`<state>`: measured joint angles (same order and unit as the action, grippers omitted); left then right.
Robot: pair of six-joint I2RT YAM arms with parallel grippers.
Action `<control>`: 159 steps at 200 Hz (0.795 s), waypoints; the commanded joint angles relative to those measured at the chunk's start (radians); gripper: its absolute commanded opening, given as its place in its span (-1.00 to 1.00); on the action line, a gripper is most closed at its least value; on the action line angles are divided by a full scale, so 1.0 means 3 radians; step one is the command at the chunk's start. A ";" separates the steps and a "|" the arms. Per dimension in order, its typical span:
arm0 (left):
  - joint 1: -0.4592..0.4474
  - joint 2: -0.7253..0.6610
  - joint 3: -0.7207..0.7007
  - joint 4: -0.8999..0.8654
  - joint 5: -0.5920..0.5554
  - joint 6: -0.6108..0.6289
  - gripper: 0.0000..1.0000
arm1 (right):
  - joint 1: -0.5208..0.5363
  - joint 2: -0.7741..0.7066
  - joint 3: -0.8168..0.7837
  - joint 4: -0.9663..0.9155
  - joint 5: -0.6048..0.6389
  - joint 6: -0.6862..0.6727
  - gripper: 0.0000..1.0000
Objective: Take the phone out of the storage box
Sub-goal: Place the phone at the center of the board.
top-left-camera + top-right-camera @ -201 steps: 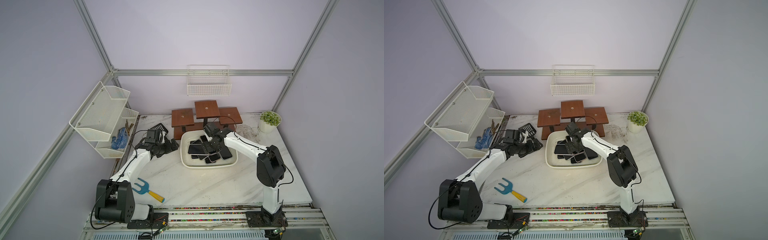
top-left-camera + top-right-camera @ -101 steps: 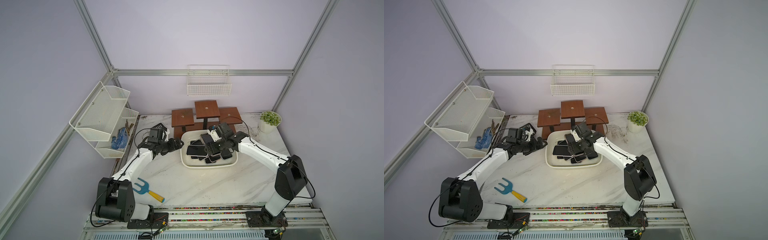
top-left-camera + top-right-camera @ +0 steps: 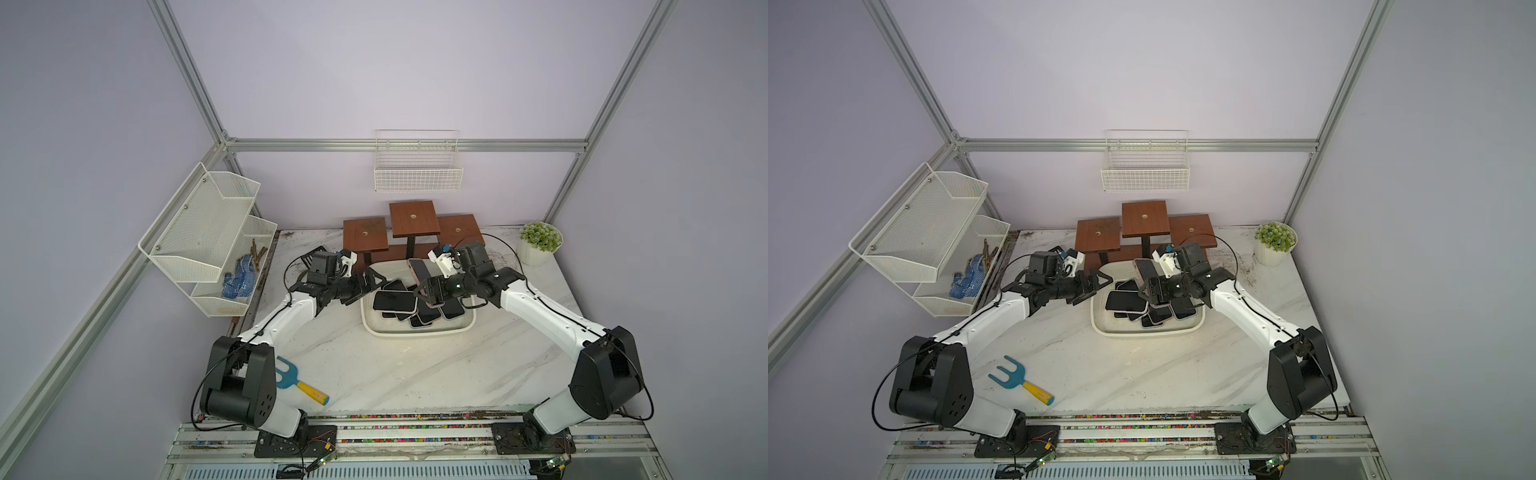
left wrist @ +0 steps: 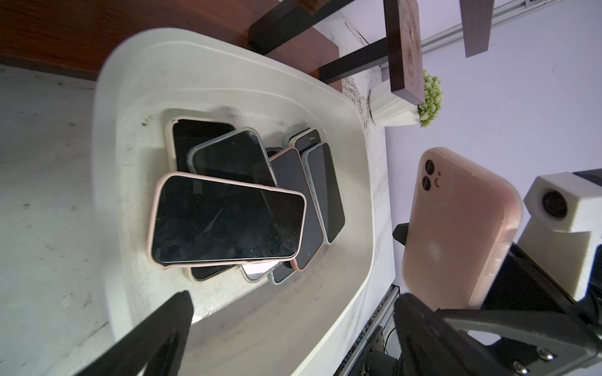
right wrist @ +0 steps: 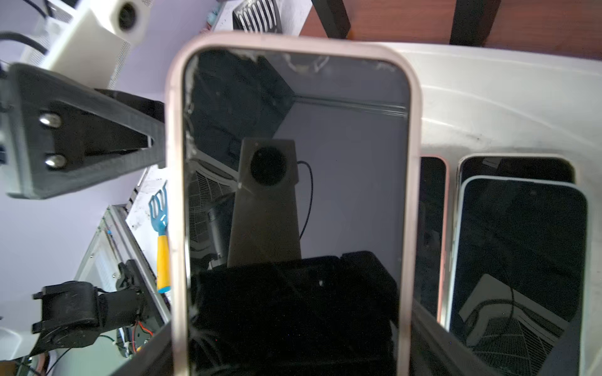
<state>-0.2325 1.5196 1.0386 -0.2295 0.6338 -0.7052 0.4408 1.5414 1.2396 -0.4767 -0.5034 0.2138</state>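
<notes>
Holding one phone (image 3: pixel 419 272) over one storage box (image 3: pixel 415 332) — right jaws.

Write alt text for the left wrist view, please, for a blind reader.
The right end effector holds a pink-cased phone, camera side showing, clear of the white storage box. A pile of phones lies in the box, mostly screens up. The open left end effector frames the foreground.

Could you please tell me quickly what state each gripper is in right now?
Left gripper: open, holding nothing, beside the storage box.
Right gripper: closed on the pink-cased phone, held above the box.
</notes>
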 commanded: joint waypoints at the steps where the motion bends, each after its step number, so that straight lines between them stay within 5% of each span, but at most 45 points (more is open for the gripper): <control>1: -0.0069 0.0041 0.0230 0.0193 0.0160 -0.0098 1.00 | -0.0125 -0.0224 -0.0033 0.0390 -0.0429 0.0143 0.39; 28: -0.0112 0.0119 0.0320 0.0193 0.0187 -0.0119 0.99 | -0.0235 -0.0471 -0.0117 0.0352 -0.0177 0.0233 0.39; 119: -0.0422 0.0096 0.0334 -0.0335 0.0297 0.0226 0.99 | -0.0355 -0.0971 -0.0093 -0.1166 0.1941 0.0431 0.38; 159: -0.0422 -0.0069 0.0222 -0.0585 0.0195 0.0400 1.00 | -0.0519 -0.1162 -0.0480 -0.1259 0.2353 0.0372 0.40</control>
<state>-0.3618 1.5620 1.1076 -0.3534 0.7013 -0.6487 0.3264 1.2373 1.1458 -0.8246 0.0669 0.3340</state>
